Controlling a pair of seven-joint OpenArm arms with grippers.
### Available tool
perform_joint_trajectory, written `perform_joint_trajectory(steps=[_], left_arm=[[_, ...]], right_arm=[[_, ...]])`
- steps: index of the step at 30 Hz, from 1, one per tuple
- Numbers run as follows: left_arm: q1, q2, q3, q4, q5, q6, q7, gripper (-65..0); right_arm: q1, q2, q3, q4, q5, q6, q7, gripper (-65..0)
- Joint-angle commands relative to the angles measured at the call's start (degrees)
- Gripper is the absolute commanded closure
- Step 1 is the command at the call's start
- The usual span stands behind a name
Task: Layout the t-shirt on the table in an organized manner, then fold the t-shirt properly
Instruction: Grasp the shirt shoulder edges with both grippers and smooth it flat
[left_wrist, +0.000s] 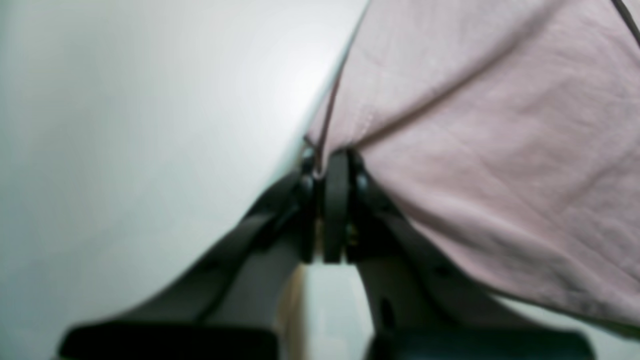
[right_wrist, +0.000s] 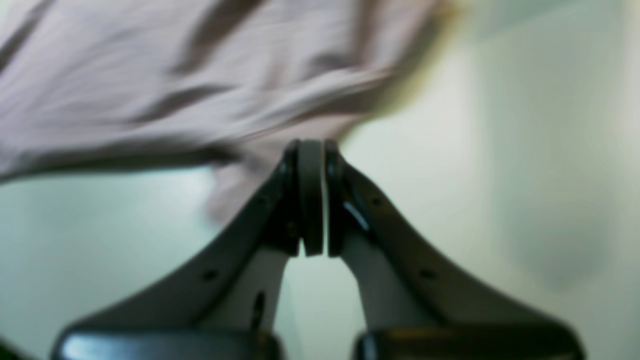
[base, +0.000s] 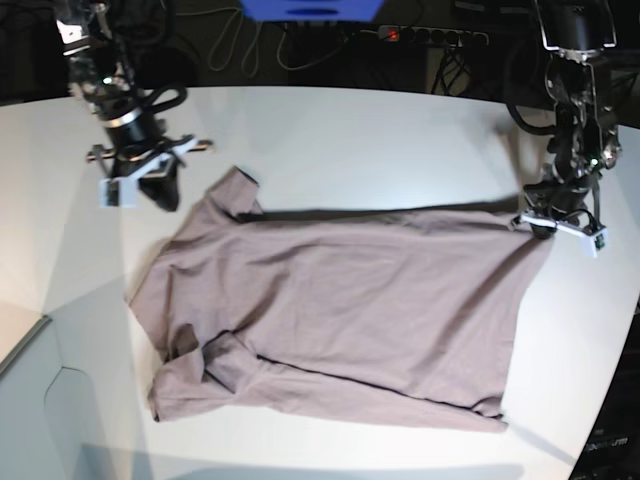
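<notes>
The mauve-brown t-shirt (base: 340, 300) lies spread across the white table (base: 380, 140), with folds bunched at its lower left. My left gripper (base: 540, 228) is at the shirt's far right corner. In the left wrist view that gripper (left_wrist: 320, 160) has its jaws pressed together on the hem of the t-shirt (left_wrist: 490, 150), above the table (left_wrist: 125, 150). My right gripper (base: 160, 192) hovers just beyond the shirt's upper left edge. In the right wrist view the right gripper (right_wrist: 312, 145) is shut, the blurred t-shirt (right_wrist: 175, 75) lying past its tips, with no cloth visible between the pads.
Cables, a power strip (base: 440, 35) and a blue object (base: 310, 8) sit behind the table's far edge. The table's curved edge (base: 30, 340) runs along the lower left. Dark floor shows past the right edge.
</notes>
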Motion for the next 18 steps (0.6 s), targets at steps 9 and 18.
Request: perform_joint_trajectory(steps=[9, 18], left_arm=[[0.7, 0.9, -3.7, 2.4, -0.3, -0.1, -1.1, -39.5], [6.1, 1.6, -5.6, 4.5, -0.2, -0.1, -1.7, -42.2]], right_arm=[[-0.5, 0.3, -6.3, 1.0, 0.4, 0.5, -1.4, -25.2], [-1.4, 0.3, -6.4, 1.7, 0.4, 0.5, -1.4, -25.1]])
